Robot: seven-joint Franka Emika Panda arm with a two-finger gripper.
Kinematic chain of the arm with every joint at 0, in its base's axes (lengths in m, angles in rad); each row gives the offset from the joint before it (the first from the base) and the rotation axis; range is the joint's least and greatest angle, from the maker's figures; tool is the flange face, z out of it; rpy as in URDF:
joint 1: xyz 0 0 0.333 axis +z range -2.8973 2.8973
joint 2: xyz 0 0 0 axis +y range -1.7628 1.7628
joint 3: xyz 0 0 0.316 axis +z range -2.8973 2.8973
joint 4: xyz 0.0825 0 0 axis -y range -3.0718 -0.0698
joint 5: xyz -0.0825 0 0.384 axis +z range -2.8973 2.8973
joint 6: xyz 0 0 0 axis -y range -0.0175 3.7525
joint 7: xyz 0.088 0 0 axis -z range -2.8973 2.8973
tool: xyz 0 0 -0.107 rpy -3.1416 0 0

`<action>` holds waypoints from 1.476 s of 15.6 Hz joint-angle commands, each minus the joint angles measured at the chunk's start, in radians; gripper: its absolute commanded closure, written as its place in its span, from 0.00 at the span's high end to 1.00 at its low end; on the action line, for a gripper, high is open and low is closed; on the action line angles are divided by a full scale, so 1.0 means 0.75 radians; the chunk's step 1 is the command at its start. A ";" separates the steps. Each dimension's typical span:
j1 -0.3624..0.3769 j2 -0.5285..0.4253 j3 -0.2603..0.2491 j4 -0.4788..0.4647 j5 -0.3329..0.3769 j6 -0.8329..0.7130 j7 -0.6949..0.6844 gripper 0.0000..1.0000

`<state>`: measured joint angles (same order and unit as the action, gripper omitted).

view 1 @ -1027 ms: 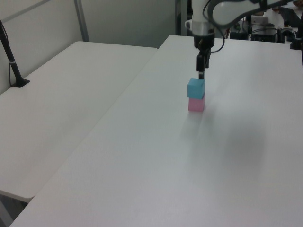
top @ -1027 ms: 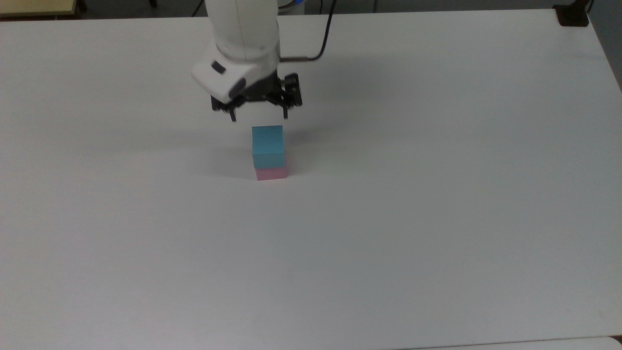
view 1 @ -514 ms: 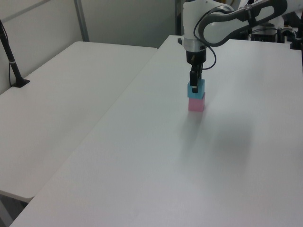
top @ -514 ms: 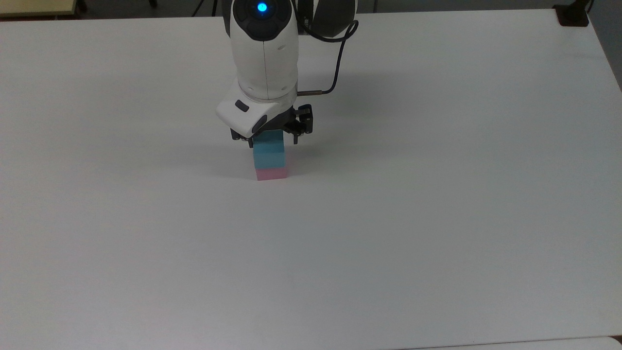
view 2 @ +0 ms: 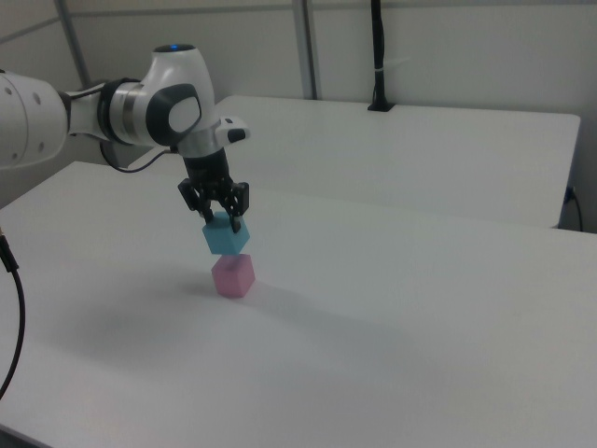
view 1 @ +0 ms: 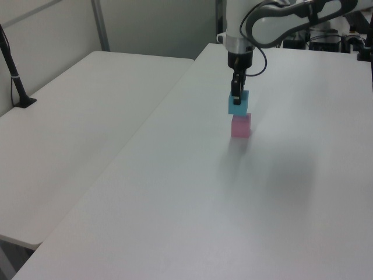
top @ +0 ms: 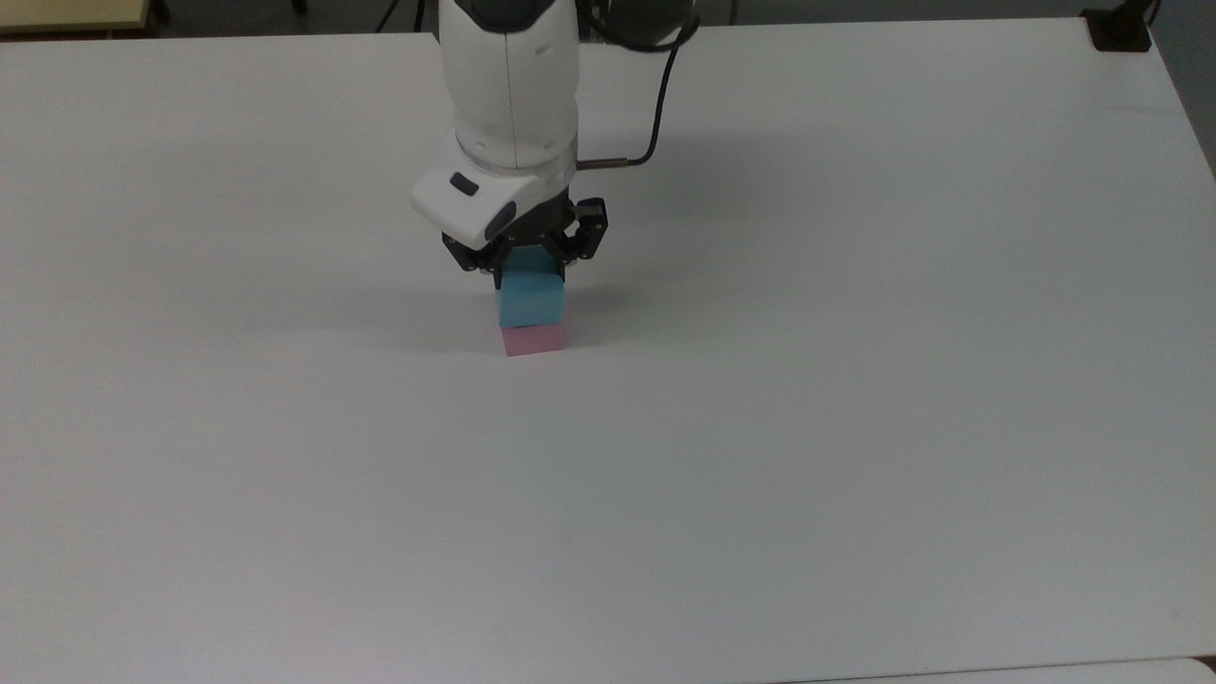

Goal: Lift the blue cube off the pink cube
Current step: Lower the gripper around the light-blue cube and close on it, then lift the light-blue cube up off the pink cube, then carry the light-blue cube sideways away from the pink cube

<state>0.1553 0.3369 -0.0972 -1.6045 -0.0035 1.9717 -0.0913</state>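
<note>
My gripper is shut on the blue cube, gripping its upper part. The cube hangs a small gap above the pink cube, slightly tilted in the right view. The pink cube rests alone on the white table, directly beneath the blue one. The white arm reaches down from the top view's upper edge.
A second white table stands alongside, with a black post on it. A black cable trails from the arm's wrist. A black mount sits at the table's far right corner in the top view.
The gripper came down over the blue cube, shut on it, and has lifted it a little off the pink cube.
</note>
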 commanded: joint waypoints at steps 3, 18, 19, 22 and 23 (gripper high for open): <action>-0.011 -0.116 -0.020 -0.027 0.019 -0.132 -0.056 0.18; 0.482 0.285 -0.020 0.241 0.076 -0.015 0.398 0.19; 0.502 0.317 -0.024 0.251 0.076 0.021 0.424 0.19; 0.527 0.387 -0.024 0.260 0.074 0.073 0.439 0.20; 0.527 0.393 -0.022 0.266 0.076 0.073 0.441 0.20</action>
<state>0.5280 0.5881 -0.0899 -1.4456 0.0475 2.0167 0.2216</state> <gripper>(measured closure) 0.463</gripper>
